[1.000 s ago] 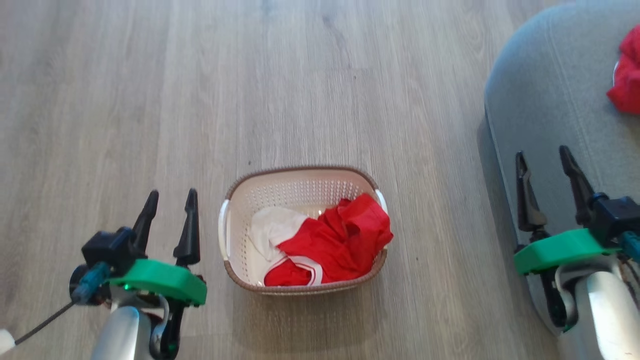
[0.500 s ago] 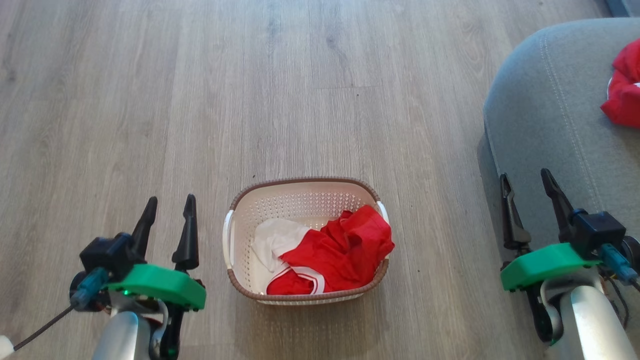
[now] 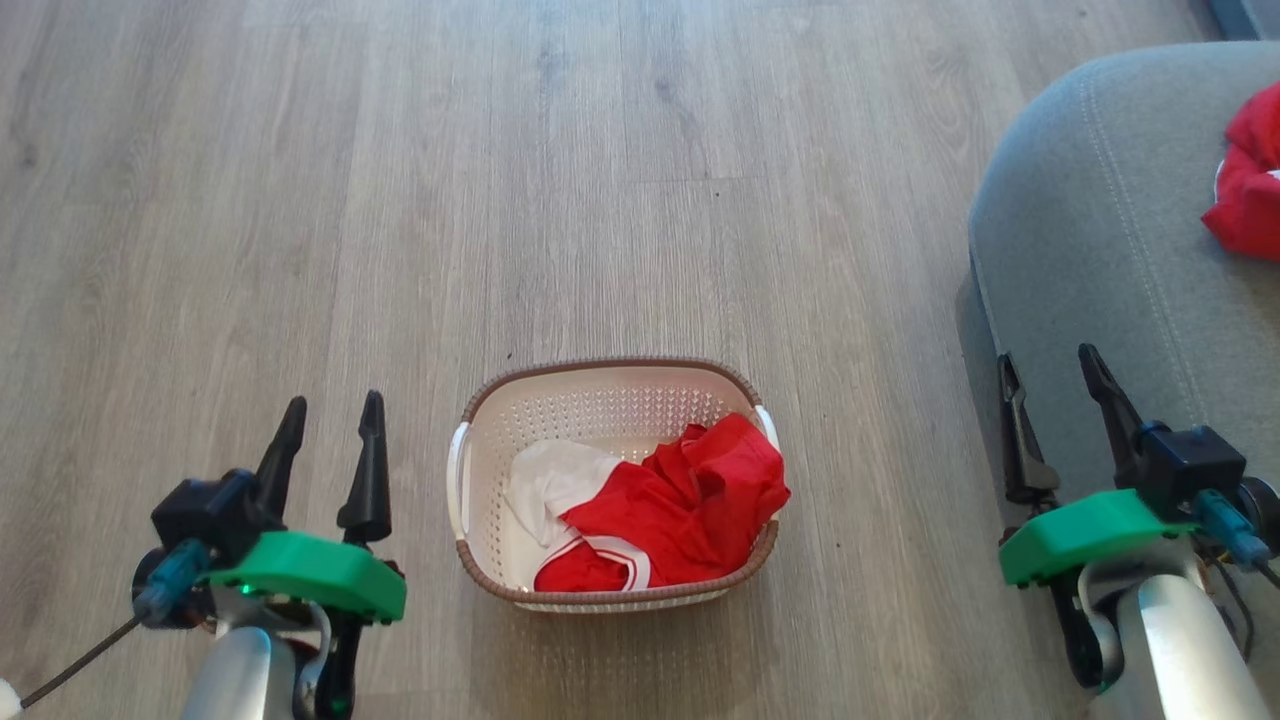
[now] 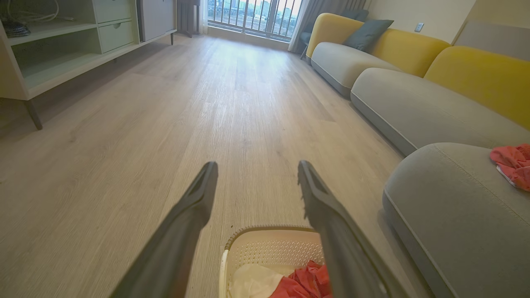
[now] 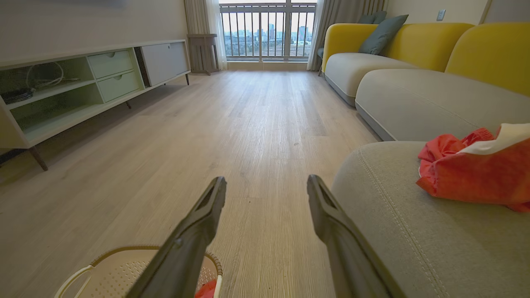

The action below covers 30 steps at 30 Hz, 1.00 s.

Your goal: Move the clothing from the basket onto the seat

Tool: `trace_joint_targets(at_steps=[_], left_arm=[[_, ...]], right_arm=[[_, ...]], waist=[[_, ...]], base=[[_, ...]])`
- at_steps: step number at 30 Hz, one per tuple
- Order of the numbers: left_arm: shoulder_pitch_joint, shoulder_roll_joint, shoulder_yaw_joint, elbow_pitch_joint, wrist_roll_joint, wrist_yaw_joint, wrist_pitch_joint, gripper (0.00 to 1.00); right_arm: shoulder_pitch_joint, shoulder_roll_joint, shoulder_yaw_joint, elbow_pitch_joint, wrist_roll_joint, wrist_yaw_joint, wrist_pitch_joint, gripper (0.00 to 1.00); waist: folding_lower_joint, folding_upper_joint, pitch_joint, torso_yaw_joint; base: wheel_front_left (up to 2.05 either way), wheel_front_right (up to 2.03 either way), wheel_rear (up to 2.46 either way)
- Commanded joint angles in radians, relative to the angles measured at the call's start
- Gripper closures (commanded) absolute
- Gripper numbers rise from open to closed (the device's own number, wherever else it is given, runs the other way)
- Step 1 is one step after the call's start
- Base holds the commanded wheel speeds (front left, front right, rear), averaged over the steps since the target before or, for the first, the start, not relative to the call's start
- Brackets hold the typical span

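The cream basket with a brown rim stands on the wood floor, holding red and white clothing. Another red garment lies on the grey seat at the right. My left gripper stands open to the left of the basket, nothing between its fingers. My right gripper is open over the seat's near edge, also empty. The left wrist view shows the basket below the fingers and the seat at right. In the right wrist view the garment rests on the seat.
Wood floor surrounds the basket. A long grey and yellow sofa runs along the right wall beyond the seat. A low shelf unit stands along the left wall. A balcony railing closes the far end.
The head camera has tilted, so the whole picture sits lower. The right gripper has drawn back a little toward me. The clothing in the basket lies as before.
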Motion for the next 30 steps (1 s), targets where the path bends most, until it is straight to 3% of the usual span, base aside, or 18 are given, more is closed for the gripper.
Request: trace_joint_targets(at_steps=[1, 19, 30], left_arm=[[-0.027, 0.008, 0.038, -0.036, 0.003, 0.0, -0.005, 0.0], [-0.026, 0.008, 0.046, -0.051, 0.011, -0.002, -0.005, 0.0], [-0.096, 0.008, -0.012, -0.035, 0.036, -0.01, -0.005, 0.0]], right_arm=[[-0.017, 0.0, 0.021, -0.027, -0.012, 0.0, -0.007, 0.0], [-0.02, 0.008, 0.02, -0.027, -0.004, 0.0, -0.007, 0.0], [-0.088, 0.008, 0.004, -0.083, 0.002, 0.0, -0.007, 0.0]], waist=[[0.0, 0.0, 0.0, 0.0], [0.0, 0.0, 0.005, -0.007], [0.0, 0.0, 0.139, -0.037]], base=[[0.0, 0.0, 0.0], [0.0, 0.0, 0.0], [0.0, 0.0, 0.0]])
